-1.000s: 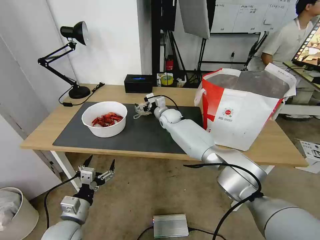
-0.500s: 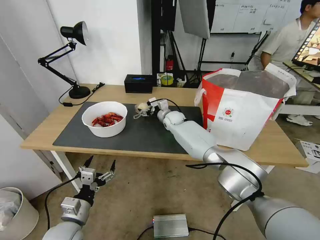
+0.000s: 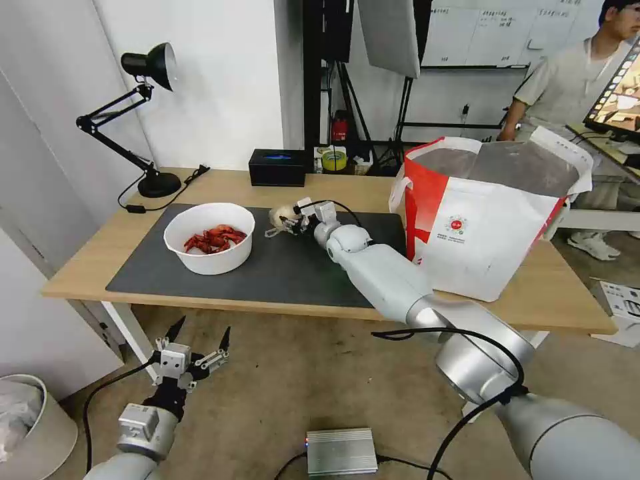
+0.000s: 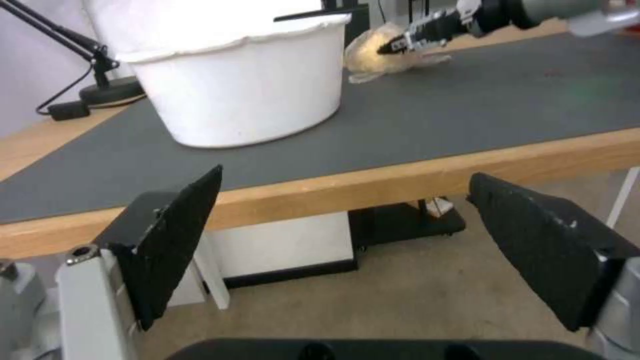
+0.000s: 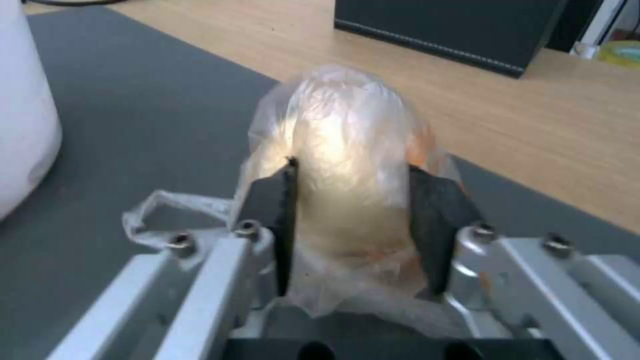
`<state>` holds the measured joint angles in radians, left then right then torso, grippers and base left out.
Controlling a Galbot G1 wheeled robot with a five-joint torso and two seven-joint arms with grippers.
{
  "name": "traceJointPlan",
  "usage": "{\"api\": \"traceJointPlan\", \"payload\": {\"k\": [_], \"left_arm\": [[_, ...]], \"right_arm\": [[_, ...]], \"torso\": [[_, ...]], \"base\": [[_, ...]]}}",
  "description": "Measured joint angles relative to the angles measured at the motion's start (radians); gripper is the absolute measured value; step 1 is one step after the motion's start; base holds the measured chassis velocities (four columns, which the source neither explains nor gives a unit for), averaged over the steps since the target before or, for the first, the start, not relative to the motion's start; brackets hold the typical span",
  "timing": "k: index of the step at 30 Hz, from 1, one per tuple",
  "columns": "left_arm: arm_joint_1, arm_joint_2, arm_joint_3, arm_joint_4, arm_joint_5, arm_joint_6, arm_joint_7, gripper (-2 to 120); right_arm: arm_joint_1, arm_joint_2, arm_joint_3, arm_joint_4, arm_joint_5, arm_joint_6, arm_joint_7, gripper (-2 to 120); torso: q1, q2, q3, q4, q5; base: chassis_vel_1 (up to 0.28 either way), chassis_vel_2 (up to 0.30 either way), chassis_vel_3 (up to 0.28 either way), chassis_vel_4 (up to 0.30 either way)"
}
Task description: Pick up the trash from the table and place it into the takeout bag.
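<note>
The right gripper (image 5: 353, 200) is over the far part of the grey mat (image 3: 280, 267), and its two black fingers (image 5: 283, 220) pinch the small plastic bag (image 5: 347, 165) from both sides. The bag sits between the fingers and bulges out past their tips, away from the wrist, so its long axis runs along the line of the fingers. A loose corner of plastic hangs to one side, close to the mat. I cannot tell for sure if the bag is already off the mat or rests on it.

The takeout bag (image 3: 480, 227) stands on the table (image 3: 93, 267) to the right of this gripper, near it, with its mouth open upward and higher than the gripper. So, in my judgement, the load must go up and then to the right, over the rim.

The plastic bag is clear and crumpled, with something pale and yellowish inside and a few orange spots. It looks soft and light.

The bowl (image 3: 209, 238) with red shells is on the mat, to the left. The left gripper (image 3: 193, 347) is held in front of the table edge, its fingers spread wide and holding nothing.
</note>
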<state>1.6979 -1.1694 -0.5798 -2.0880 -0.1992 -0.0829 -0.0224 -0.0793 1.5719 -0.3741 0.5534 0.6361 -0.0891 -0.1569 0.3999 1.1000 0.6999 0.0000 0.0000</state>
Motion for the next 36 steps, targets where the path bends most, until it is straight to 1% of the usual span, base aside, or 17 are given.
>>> {"api": "traceJointPlan", "payload": {"k": [4, 6, 7, 9, 14, 17, 18, 21, 22, 25, 26, 28, 29, 30, 33, 34, 36], "left_arm": [[0.0, 0.0, 0.0, -0.003, 0.0, 0.0, 0.0, 100], [0.005, 0.0, -0.002, -0.004, 0.0, 0.0, 0.0, 100], [0.005, 0.0, -0.002, -0.004, 0.0, 0.0, 0.0, 100], [0.008, 0.002, -0.005, -0.006, 0.0, 0.0, -0.001, 100], [0.01, 0.002, -0.008, -0.01, -0.001, 0.0, -0.001, 100], [0.012, 0.001, -0.01, -0.016, -0.001, 0.0, -0.001, 100], [0.012, 0.001, -0.01, -0.016, -0.001, 0.0, -0.001, 100], [0.018, -0.001, -0.012, -0.026, -0.001, 0.0, -0.001, 100], [0.018, -0.001, -0.012, -0.026, -0.001, 0.0, -0.001, 100], [0.023, -0.001, -0.014, -0.033, -0.001, 0.001, -0.002, 100], [0.023, -0.001, -0.014, -0.033, -0.001, 0.001, -0.002, 100], [0.032, -0.001, -0.018, -0.043, -0.001, 0.001, -0.002, 100], [0.035, -0.001, -0.02, -0.045, -0.001, 0.001, -0.002, 100], [0.035, -0.001, -0.02, -0.045, -0.001, 0.001, -0.002, 100], [0.039, 0.002, -0.024, -0.051, -0.001, 0.002, -0.002, 100], [0.039, 0.002, -0.024, -0.051, -0.001, 0.002, -0.002, 100], [0.04, 0.005, -0.027, -0.057, -0.001, 0.002, -0.003, 100]], "right_arm": [[-0.008, 0.0, 0.004, 0.0, -0.001, 0.0, 0.003, 21], [-0.017, 0.0, 0.008, 0.004, -0.002, 0.0, 0.007, 10], [-0.017, 0.0, 0.008, 0.004, -0.002, 0.0, 0.007, 10], [-0.022, -0.001, 0.013, 0.012, -0.002, -0.001, 0.014, 0], [-0.027, -0.023, 0.017, 0.078, 0.013, -0.014, 0.036, 0], [-0.028, -0.078, -0.001, 0.191, 0.059, -0.039, 0.073, 0], [-0.028, -0.078, -0.001, 0.191, 0.059, -0.039, 0.073, 0], [-0.035, -0.156, -0.014, 0.34, 0.101, -0.066, 0.118, 0], [-0.035, -0.156, -0.014, 0.34, 0.101, -0.066, 0.118, 0], [-0.05, -0.227, -0.011, 0.475, 0.131, -0.089, 0.16, 0], [-0.05, -0.227, -0.011, 0.475, 0.131, -0.089, 0.16, 0], [-0.082, -0.323, 0.016, 0.654, 0.16, -0.129, 0.227, 0], [-0.094, -0.353, 0.024, 0.714, 0.164, -0.142, 0.257, 0], [-0.094, -0.353, 0.024, 0.714, 0.164, -0.142, 0.257, 0], [-0.153, -0.476, 0.077, 0.958, 0.195, -0.195, 0.382, 0], [-0.153, -0.476, 0.077, 0.958, 0.195, -0.195, 0.382, 0], [-0.191, -0.546, 0.112, 1.071, 0.216, -0.222, 0.429, 0]], "torso": [[0.0, 0.0, 0.0, 0.0, 0.0], [0.0, 0.0, 0.0, 0.0, 0.0], [0.0, 0.0, 0.0, 0.0, 0.0], [0.0, 0.0, 0.0, 0.0, 0.0], [0.0, 0.0, 0.0, 0.0002, 0.0], [0.0, 0.0, 0.0, 0.0001, 0.0001], [0.0, 0.0, 0.0, 0.0001, 0.0001], [0.0, 0.0, 0.0, -0.0002, 0.0001], [0.0, 0.0, 0.0, -0.0002, 0.0001], [0.0, 0.0, 0.0, 0.0001, 0.0001], [0.0, 0.0, 0.0, 0.0001, 0.0001], [0.0, 0.0, 0.0, -0.0001, 0.0001], [0.0, 0.0, 0.0, -0.0004, 0.0003], [0.0, 0.0, 0.0, -0.0004, 0.0003], [0.0, 0.0, 0.0, 0.0001, 0.0001], [0.0, 0.0, 0.0, 0.0001, 0.0001], [0.0, 0.0, 0.0, 0.0002, 0.0003]], "base": [[0.0, 0.0, 0.0, 0.0], [0.0, 0.0, 0.0, 0.0], [0.0, 0.0, 0.0, 0.0], [0.0, 0.0, 0.0, 0.0], [0.0, 0.0, 0.0, 0.0], [0.0, 0.0, 0.0, 0.0], [0.0, 0.0, 0.0, 0.0], [0.0, 0.0, 0.0, 0.0], [0.0, 0.0, 0.0, 0.0], [0.0, 0.0, 0.0, 0.0], [0.0, 0.0, 0.0, 0.0], [0.0, 0.0, 0.0, 0.0], [0.0, 0.0, 0.0, 0.0], [0.0, 0.0, 0.0, 0.0], [0.0, 0.0, 0.0, 0.0], [0.0, 0.0, 0.0, 0.0], [0.0, 0.0, 0.0, 0.0]]}}
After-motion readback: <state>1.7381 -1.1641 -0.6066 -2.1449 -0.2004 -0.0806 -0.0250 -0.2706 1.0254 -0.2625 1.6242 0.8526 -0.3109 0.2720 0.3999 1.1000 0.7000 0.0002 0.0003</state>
